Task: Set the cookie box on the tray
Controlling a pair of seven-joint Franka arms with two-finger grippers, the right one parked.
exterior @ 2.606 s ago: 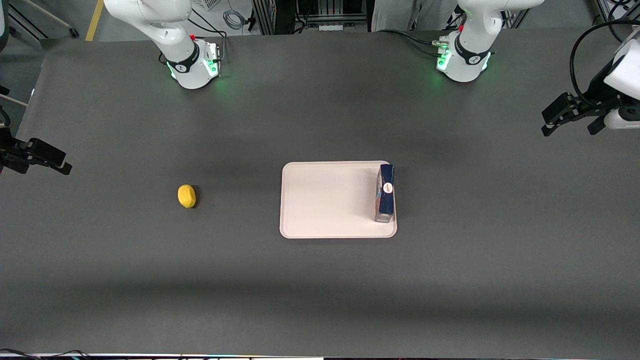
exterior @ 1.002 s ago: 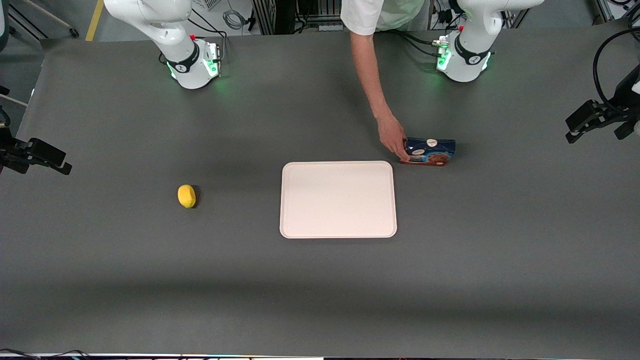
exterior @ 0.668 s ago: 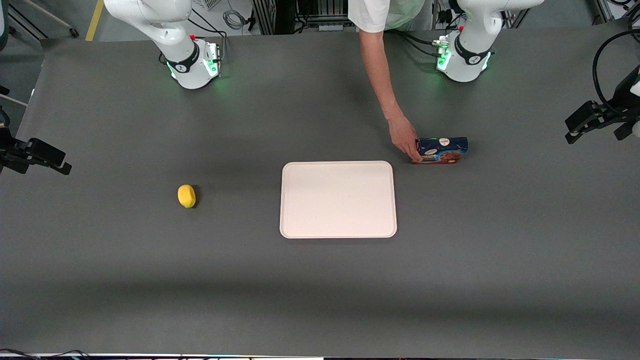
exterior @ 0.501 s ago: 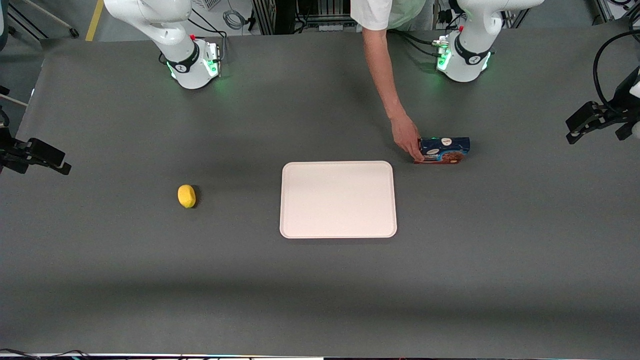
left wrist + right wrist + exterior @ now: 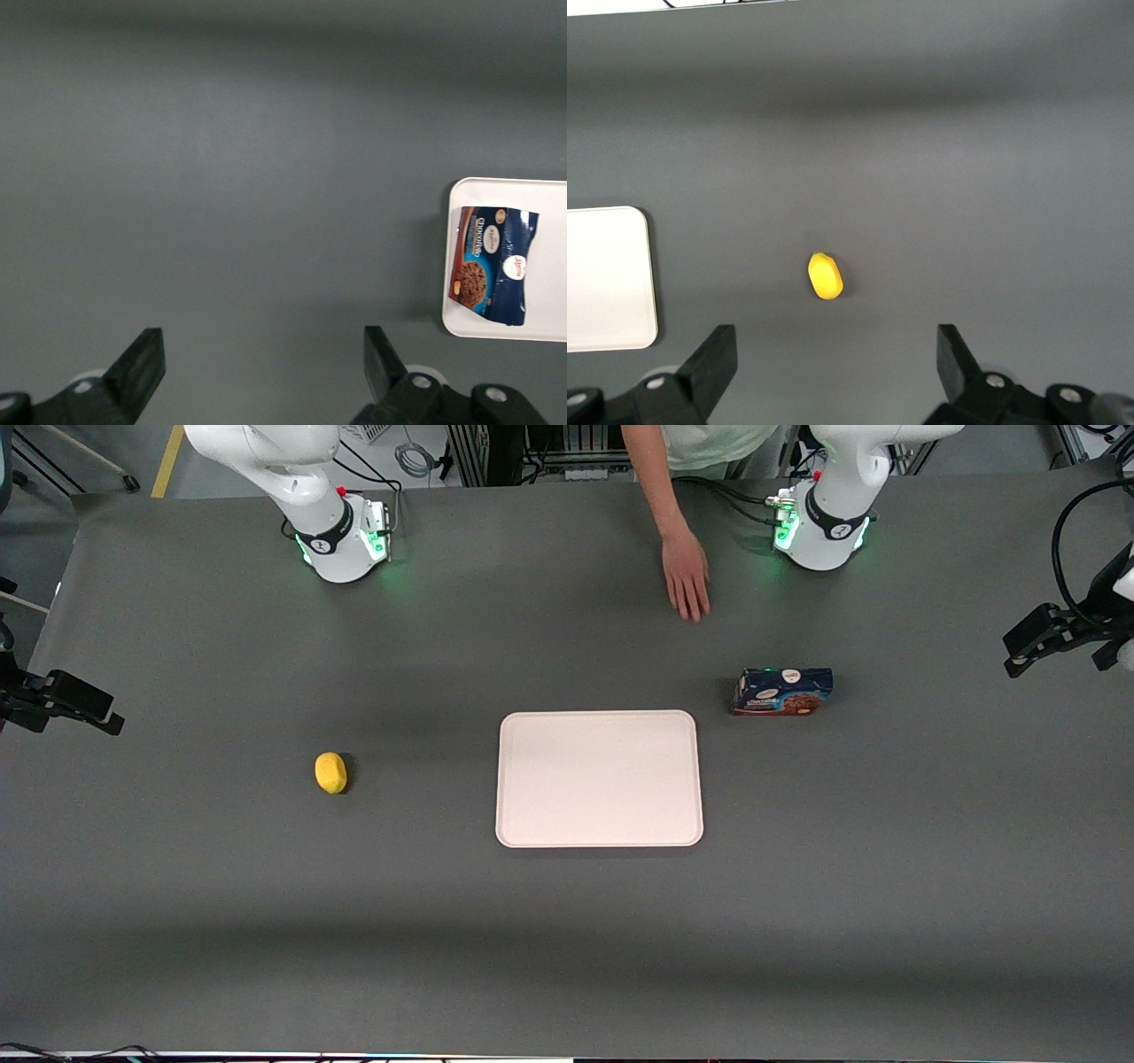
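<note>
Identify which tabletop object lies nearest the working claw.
The navy cookie box, off the tray's corner; the open claw hovers at the working arm's end, the yellow object lies toward the parked arm's.

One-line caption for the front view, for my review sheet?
Cookie box on the table beside the tray; open gripper parked at the working arm's end.
</note>
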